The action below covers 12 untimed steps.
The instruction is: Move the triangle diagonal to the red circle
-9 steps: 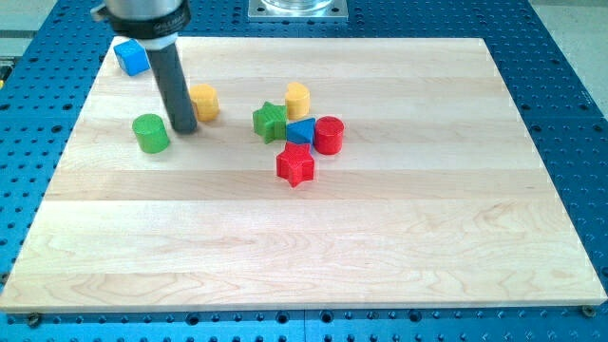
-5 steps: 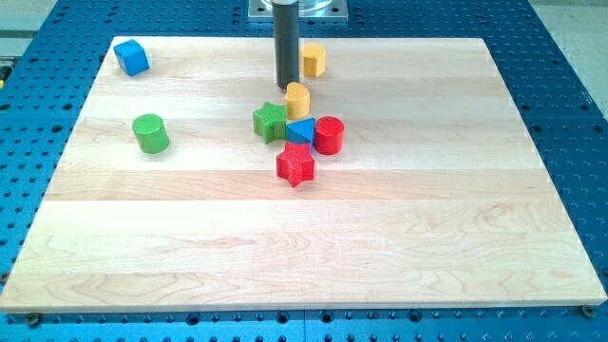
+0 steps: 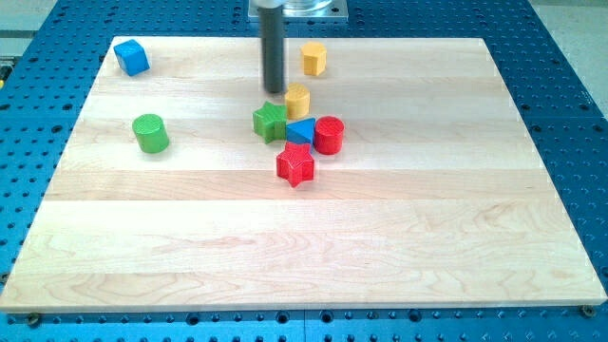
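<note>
Standing upright near the top of the wooden surface (image 3: 399, 237), my rod comes down so that my tip (image 3: 274, 91) sits just up and left of the rounded yellow block (image 3: 297, 100), close beside it, though whether they touch cannot be told. There are no jaws on this arm, only the rod, and it holds nothing. Taking the red circle (image 3: 329, 135) as the landmark, the blue triangle (image 3: 301, 132) lies directly to its left, touching it. The green star (image 3: 270, 123) is further left, against the triangle. The red star (image 3: 295, 164) sits below and left of the circle. A yellow hexagon (image 3: 313, 58) stands well above the circle, the green cylinder (image 3: 150, 132) far to its left, and the blue cube (image 3: 131, 57) far up and left.
</note>
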Tool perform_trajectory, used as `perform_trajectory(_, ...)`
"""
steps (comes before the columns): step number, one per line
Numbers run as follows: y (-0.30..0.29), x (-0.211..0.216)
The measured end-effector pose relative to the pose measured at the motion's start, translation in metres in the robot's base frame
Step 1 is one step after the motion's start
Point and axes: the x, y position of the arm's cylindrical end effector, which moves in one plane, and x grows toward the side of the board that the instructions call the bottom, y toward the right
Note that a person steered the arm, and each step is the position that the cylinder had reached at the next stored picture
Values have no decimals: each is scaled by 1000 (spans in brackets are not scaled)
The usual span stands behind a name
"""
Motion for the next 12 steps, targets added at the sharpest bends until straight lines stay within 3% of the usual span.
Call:
perform_trajectory(1, -24, 55)
perform_trajectory(2, 30, 98)
perform_trajectory(4, 45, 113)
perform_trajectory(5, 84, 100)
perform_trajectory(6, 68, 124)
perform_trajectory(7, 104, 121)
perform_trajectory(9, 167, 19)
perform_trajectory(11, 251, -19)
perform_trajectory(12, 256, -44)
